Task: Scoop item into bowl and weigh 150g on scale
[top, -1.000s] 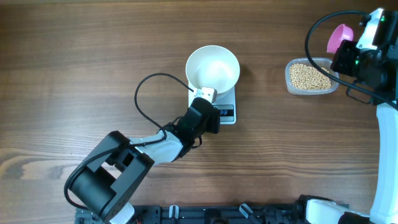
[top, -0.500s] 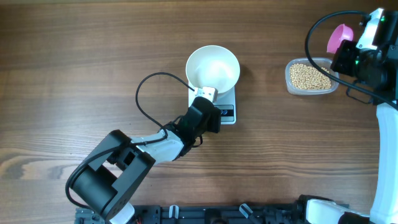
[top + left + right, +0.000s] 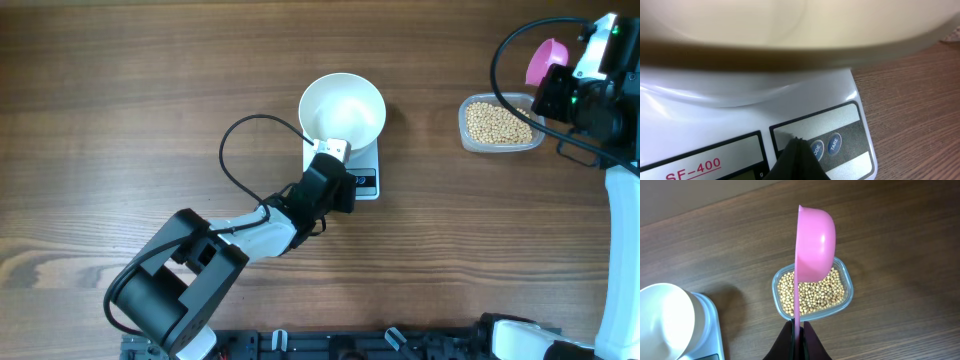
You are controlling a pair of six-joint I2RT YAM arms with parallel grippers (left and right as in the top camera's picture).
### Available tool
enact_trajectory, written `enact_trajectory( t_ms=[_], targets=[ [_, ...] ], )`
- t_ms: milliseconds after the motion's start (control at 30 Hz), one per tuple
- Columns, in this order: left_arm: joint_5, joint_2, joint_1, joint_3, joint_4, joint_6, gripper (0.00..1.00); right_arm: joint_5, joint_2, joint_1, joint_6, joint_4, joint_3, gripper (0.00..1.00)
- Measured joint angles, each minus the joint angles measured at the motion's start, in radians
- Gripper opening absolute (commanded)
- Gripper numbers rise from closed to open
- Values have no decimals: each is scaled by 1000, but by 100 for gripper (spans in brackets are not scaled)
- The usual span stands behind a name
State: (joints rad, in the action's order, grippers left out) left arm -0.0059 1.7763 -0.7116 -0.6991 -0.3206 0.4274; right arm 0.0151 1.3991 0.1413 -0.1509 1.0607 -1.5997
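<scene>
Round white bowl [image 3: 342, 108] was set on a flat white digital scale [image 3: 367, 160], just beyond the left fingers [image 3: 797, 161].
Those fingers were held together at its dark button panel [image 3: 847, 137]; the right fingers [image 3: 785, 347] were clamped on a pink plastic scoop [image 3: 812, 235], with small tan beans [image 3: 812, 292] seen beyond them.

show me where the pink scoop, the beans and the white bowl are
pink scoop [image 3: 816, 240], right wrist view, on its rounded cup
beans [image 3: 826, 296], right wrist view, middle of the pile
white bowl [image 3: 342, 112], overhead view, on its bare inside

The wooden table [image 3: 120, 80] carries the scale [image 3: 370, 160] and — plastic, it seems — a clear tub [image 3: 464, 122].
</scene>
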Motion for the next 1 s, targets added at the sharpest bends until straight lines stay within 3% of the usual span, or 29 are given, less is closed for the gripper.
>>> enact_trajectory(
  t_ms=[1000],
  targets=[
    [-8, -10, 0, -10, 52, 0, 4, 0, 0, 0, 0, 24, 0, 4]
  ],
)
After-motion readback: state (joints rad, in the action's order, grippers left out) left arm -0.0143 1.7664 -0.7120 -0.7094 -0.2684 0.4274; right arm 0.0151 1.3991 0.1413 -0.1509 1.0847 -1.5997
